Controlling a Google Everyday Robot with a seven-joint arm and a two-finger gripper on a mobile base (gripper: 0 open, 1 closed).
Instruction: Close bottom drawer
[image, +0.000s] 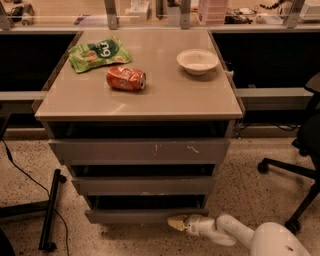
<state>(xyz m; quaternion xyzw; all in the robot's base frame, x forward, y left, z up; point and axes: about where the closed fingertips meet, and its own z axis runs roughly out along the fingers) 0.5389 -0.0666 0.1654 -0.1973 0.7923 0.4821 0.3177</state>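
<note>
Bottom drawer (140, 215): lowest of three, front slightly out. Gripper (177, 223): against drawer front's lower right edge; shut; any hold, cannot tell. Step: pushing shut, likely. Next: steady straight push inward until flush.

The white arm (235, 231) lies low and almost flat at the bottom right, stretched out to the left. At its end the tool (176, 223) has a pale yellow tip that points left
</note>
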